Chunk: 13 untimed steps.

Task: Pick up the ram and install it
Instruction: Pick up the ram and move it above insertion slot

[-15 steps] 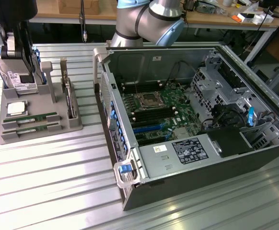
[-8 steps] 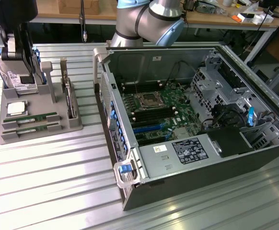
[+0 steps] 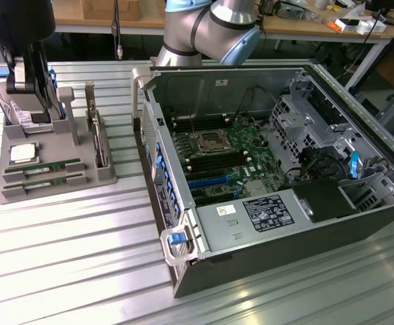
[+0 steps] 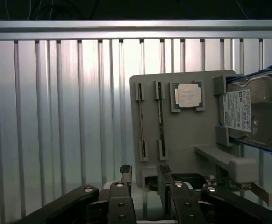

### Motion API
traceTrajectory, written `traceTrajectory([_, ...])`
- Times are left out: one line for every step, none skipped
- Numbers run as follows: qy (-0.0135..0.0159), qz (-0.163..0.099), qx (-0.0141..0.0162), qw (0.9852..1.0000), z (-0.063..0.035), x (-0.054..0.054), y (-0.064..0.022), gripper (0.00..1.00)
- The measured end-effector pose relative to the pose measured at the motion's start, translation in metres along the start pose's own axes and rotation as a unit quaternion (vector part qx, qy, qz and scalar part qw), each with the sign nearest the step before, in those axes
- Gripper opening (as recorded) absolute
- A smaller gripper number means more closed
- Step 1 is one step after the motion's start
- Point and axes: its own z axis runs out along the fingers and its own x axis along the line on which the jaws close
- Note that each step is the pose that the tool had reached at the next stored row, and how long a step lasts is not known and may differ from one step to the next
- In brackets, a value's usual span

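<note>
Two ram sticks (image 4: 140, 122) (image 4: 160, 122), thin green strips, lie side by side in slots of the grey parts tray (image 4: 182, 140). In the exterior view the ram (image 3: 47, 168) lies at the tray's near end. My gripper (image 4: 145, 176) hangs above the tray, open, with a clear gap between its black fingers (image 4: 125, 173) and nothing in it. In the exterior view my gripper (image 3: 29, 101) is over the tray's far end, by the hard drive. The motherboard (image 3: 224, 156) with its long memory slots (image 3: 214, 164) lies in the open computer case.
On the tray (image 3: 55, 189) also sit a square silver processor (image 4: 188, 95) and a large silver hard drive (image 4: 254, 114) in a blue bracket. A thin card (image 3: 99, 139) stands on edge there. The open case (image 3: 183, 203) lies to the exterior view's right on a ribbed metal table (image 3: 68, 257).
</note>
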Motion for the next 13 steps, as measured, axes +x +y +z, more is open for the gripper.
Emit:
traceTrajectory([-0.001, 0.0, 0.0, 1.0, 0.0012, 0.0, -0.0001, 0.36])
traceTrajectory([-0.0023, 0.0, 0.0, 1.0, 0.0026, 0.0, -0.0001, 0.36])
traceTrajectory([-0.0029, 0.0, -0.0001, 1.0, 0.0034, 0.0, -0.0001, 0.36])
traceTrajectory([-0.0037, 0.0, 0.0, 1.0, 0.0048, 0.0, -0.0002, 0.36])
traceTrajectory([-0.0044, 0.0, -0.0001, 1.0, 0.0063, 0.0, -0.0002, 0.36])
traceTrajectory([-0.0049, 0.0, -0.0001, 1.0, 0.0073, 0.0, -0.0002, 0.36])
traceTrajectory([-0.0053, 0.0, -0.0001, 1.0, 0.0079, 0.0, -0.0003, 0.36])
traceTrajectory([-0.0058, 0.0, -0.0001, 1.0, 0.0085, 0.0, -0.0003, 0.36])
traceTrajectory([-0.0065, 0.0, -0.0001, 1.0, 0.0095, 0.0, -0.0003, 0.36])
traceTrajectory([-0.0075, 0.0, -0.0001, 1.0, 0.0109, 0.0, -0.0004, 0.36])
traceTrajectory([-0.0079, 0.0, -0.0002, 1.0, 0.0116, 0.0, -0.0004, 0.36])
traceTrajectory([-0.0083, 0.0, -0.0002, 1.0, 0.0121, 0.0, -0.0004, 0.36])
traceTrajectory([-0.0088, 0.0, -0.0002, 1.0, 0.0127, 0.0, -0.0005, 0.36])
